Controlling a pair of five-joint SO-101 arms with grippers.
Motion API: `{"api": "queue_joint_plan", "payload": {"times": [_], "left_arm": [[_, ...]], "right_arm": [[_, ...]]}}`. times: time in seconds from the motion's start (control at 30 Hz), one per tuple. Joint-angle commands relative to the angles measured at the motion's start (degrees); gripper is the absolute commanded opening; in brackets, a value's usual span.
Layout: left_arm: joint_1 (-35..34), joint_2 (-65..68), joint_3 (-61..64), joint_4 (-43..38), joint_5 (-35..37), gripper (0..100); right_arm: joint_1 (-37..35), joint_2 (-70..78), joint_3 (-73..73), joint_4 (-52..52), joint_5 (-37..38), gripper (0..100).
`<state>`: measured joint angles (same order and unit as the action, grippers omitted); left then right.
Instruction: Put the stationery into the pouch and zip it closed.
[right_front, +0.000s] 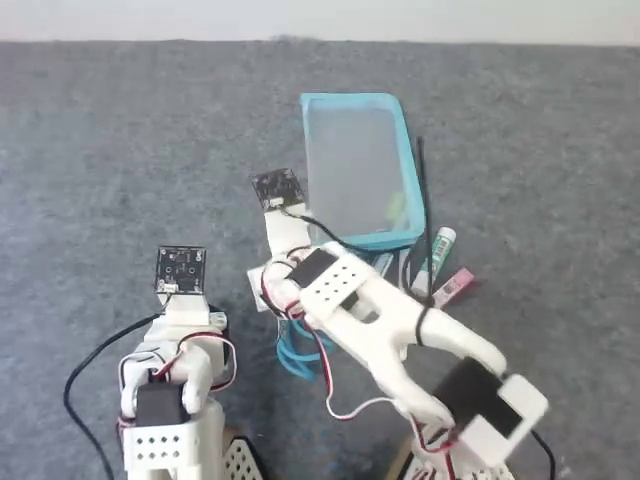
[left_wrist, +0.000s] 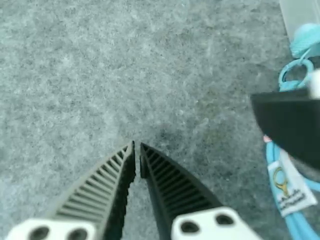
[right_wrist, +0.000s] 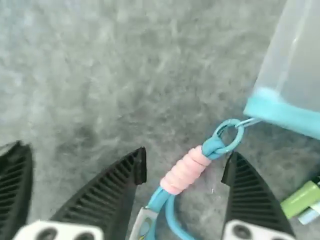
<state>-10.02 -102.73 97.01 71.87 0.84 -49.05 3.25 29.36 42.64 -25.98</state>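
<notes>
R gripper (right_wrist: 187, 155) over grey felt tbl (right_front: 100, 150), pale wall (right_front: 300, 18) behind.

Grey felt-like tabletop (right_front: 100, 130) w/ even light, pale wall strip (right_front: 320, 18) along its far edge.

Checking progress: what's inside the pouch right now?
Through the clear pouch, mostly nothing; a green smudge at its near right corner, in or beneath I can't tell. Pens lie outside by that edge. The right arm overlaps its near left corner.
</notes>
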Motion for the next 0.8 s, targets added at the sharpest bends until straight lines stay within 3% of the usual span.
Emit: {"api": "queue_joint_plan", "payload": {"times": [0.0, 0.4, 0.6, 0.77], "left_arm": [[-0.26, -0.97, -0.57, 0.26, 0.97, 1], [-0.26, -0.97, -0.57, 0.26, 0.97, 1], [-0.26, -0.97, -0.57, 0.26, 0.97, 1], [-0.26, -0.97, -0.57, 0.26, 0.97, 1]], "right_arm": [[-0.57, 1.45, -1.41, -1.45, -1.32, 24.3], [-0.57, 3.3, -2.46, -0.84, -4.66, 24.0], [-0.13, 3.3, -2.37, -0.84, -4.31, 12.3], [2.68, 3.3, -2.73, 1.8, -4.31, 11.1]]}}
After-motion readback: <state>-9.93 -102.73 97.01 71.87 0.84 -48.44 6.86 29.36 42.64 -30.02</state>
